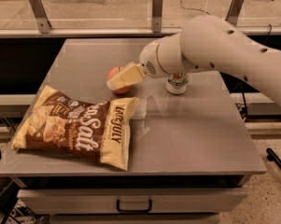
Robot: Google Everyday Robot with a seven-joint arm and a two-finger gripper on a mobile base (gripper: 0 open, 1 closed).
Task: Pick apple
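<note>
One gripper (pixel 119 80) is at work here, and it is low over the far-left part of the table (pixel 200 134), at the end of the big white arm (pixel 214 45) that reaches in from the right. Its cream-coloured end lies slanted across the front of the apple (pixel 114 72), so that only the upper left side and the lower edge of the fruit show, red-orange, behind and under it. If the gripper is open or closed, I cannot tell from this side, and I also cannot tell if it really has hold of the apple or is only placed against it.

The apple appears to rest on the table surface, not lifted. To the right of it, near but apart, a soda can (pixel 177 82) stands upright, partly hidden under the wrist of the arm. In front of the apple, nearer to the camera, lies a large chip bag (pixel 79 125), flat, and its upper right corner comes close to the fruit.

My judgement is that the step in hand is the approach or the grasp itself, and the lifting is not yet done. The grasp asks for a firm closing around the middle of the apple, because a round fruit can roll away when it is pressed off centre. After that a straight lift is needed, to avoid the can and the corner of the bag.
</note>
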